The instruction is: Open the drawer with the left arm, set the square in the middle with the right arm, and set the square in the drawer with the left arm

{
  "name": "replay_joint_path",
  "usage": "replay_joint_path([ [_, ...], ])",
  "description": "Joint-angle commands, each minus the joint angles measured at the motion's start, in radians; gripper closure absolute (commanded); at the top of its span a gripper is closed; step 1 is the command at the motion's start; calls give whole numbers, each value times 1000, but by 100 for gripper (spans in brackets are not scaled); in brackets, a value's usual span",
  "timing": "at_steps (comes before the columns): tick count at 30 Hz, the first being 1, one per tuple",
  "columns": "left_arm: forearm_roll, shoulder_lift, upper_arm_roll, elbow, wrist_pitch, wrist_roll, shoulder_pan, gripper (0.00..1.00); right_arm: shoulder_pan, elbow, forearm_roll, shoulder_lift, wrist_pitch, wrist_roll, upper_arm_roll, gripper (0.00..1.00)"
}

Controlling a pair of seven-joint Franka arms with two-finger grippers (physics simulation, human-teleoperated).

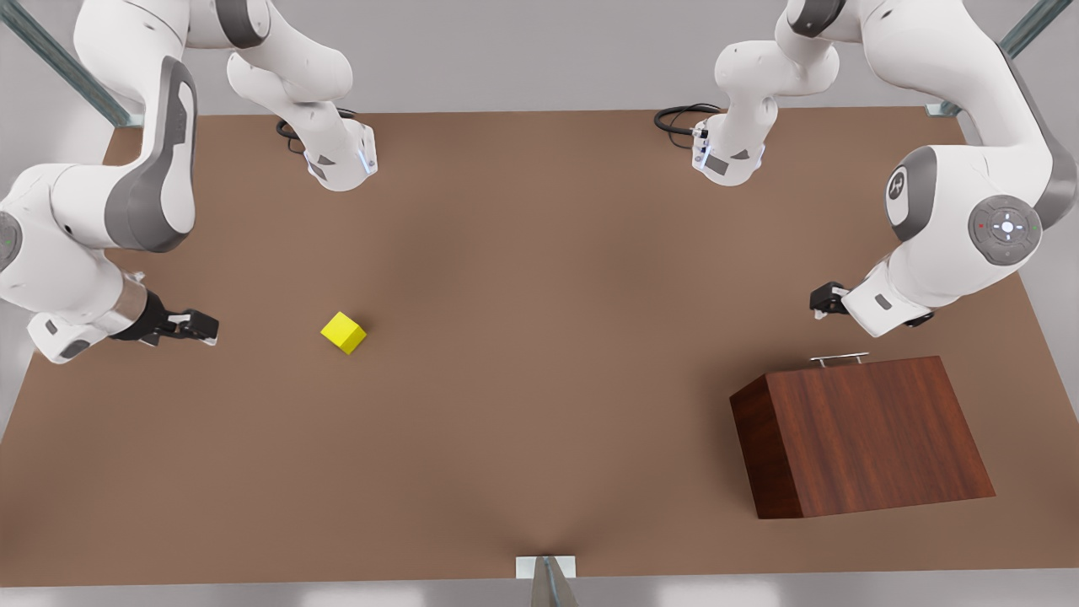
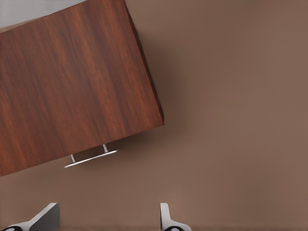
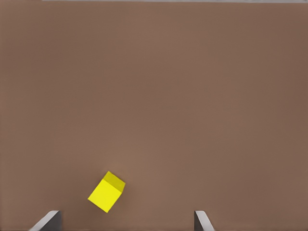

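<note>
Drawer (image 1: 860, 430) shut, at front view's right; handle (image 1: 840, 359) on far edge. Left gripper (image 1: 816, 301) hovers just beyond handle, fingers (image 2: 166, 216) spread. Advice: square to bar, straddle it, pinch, pull straight. Square (image 1: 343, 332) on tabletop (image 1: 539, 253) left; right gripper (image 1: 206, 327) waits near, fingers (image 3: 202, 220) spread.

The left gripper (image 1: 822, 301) hangs at the front view's right, fingers (image 2: 166, 217) spread. The right gripper (image 1: 206, 327) hangs opposite, fingers (image 3: 202, 221) apart too.

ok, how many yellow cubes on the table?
1. The yellow cube sits on the table toward the front view's left, just ahead of the open right gripper. The closed cabinet could hide more.
</note>
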Motion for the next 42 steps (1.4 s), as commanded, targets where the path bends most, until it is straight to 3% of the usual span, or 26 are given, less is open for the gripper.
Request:
replay_joint_path([
  [1,3,0,0,-1,2,-2,0,0,0,0,0,0,2,0,2,0],
  [4,3,-58,17,-105,47,-109,2,0,-5,-120,2,-46,48,-5,71,0],
  [7,-7,-207,57,-336,232,-431,2,0,-2,-218,3,-75,64,-40,163,0],
  [10,-7,-324,74,-601,504,-857,2,0,2,-523,5,-160,290,-146,244,0],
  [12,-7,-376,84,-746,682,-1002,2,0,5,-615,5,-155,426,-204,304,0],
  [16,-15,-393,132,-901,900,-1164,2,0,-11,-695,5,-68,554,-403,303,0],
  [23,-221,-341,175,-993,1082,-1233,0,0,-60,-891,6,-23,801,-626,294,0],
  [42,-291,-193,222,-1041,1288,-1339,9,0,-58,-914,2,113,919,-738,228,0],
])
